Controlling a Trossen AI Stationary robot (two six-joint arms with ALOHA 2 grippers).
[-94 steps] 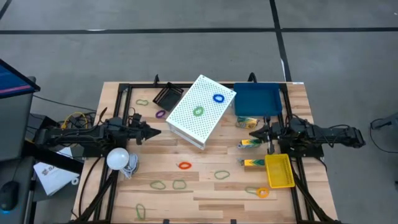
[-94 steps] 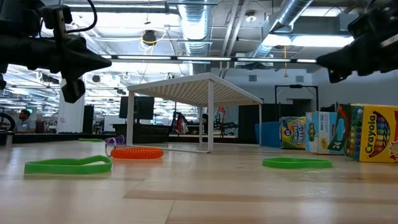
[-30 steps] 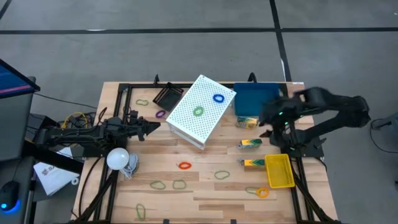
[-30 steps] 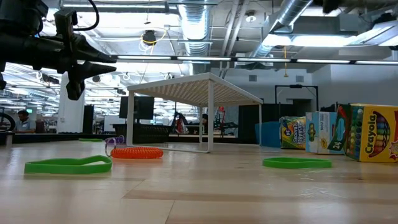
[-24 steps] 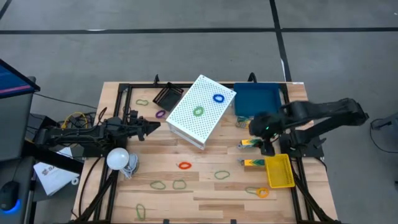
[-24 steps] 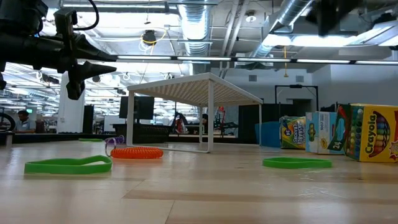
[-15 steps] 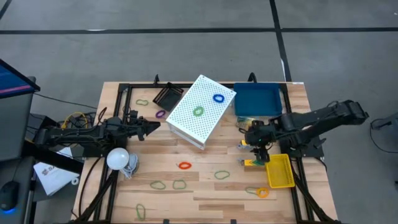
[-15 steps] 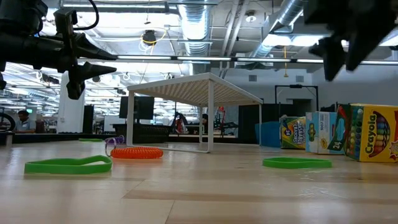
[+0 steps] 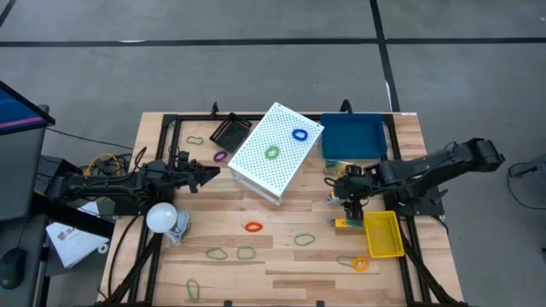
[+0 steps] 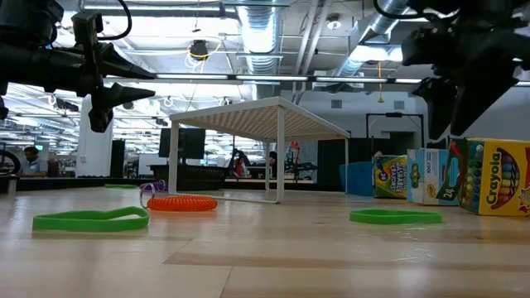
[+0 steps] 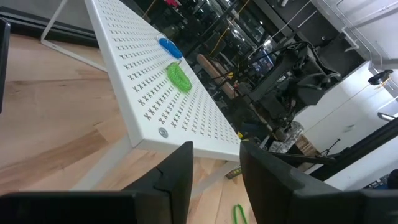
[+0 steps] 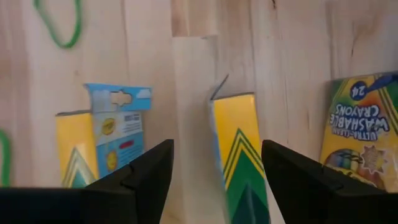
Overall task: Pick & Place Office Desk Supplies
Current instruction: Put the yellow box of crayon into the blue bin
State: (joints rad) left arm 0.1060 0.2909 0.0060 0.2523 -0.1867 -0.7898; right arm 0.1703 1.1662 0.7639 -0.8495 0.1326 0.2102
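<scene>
From the front edge of the table, the nearest supplies are loose bands: a green rubber band (image 10: pixel 395 217) lying flat toward the right, an orange one (image 10: pixel 181 203) further back toward the white perforated riser (image 9: pixel 275 152), the landmark for everything here. To the right of the riser lie three crayon packs; the middle crayon pack (image 9: pixel 343 198) sits directly under the right gripper (image 9: pixel 351 203), whose fingers are spread wide and hang to either side of it, not yet touching as far as I can judge. In the right wrist view that pack (image 12: pixel 240 152) stands on its narrow edge, its long axis running straight out ahead between the fingers, so I judge a plain descent and squeeze would catch it; its neighbour (image 12: pixel 102 143) lies just beside it and could be nudged. The yellow tray (image 9: pixel 383 234) is just right of the packs, the blue tray (image 9: pixel 353 136) behind them, right of the riser's far end, and the black tray (image 9: pixel 229 131) just off its left corner. The left gripper (image 9: pixel 207 175) waits left of the riser, fingers parted with nothing between them, much farther from the packs. On the riser lie a blue band (image 9: pixel 299 135) and a green one (image 9: pixel 271 153). The pack's lower end is hidden behind the fingers, and from above the gripper covers most of it
</scene>
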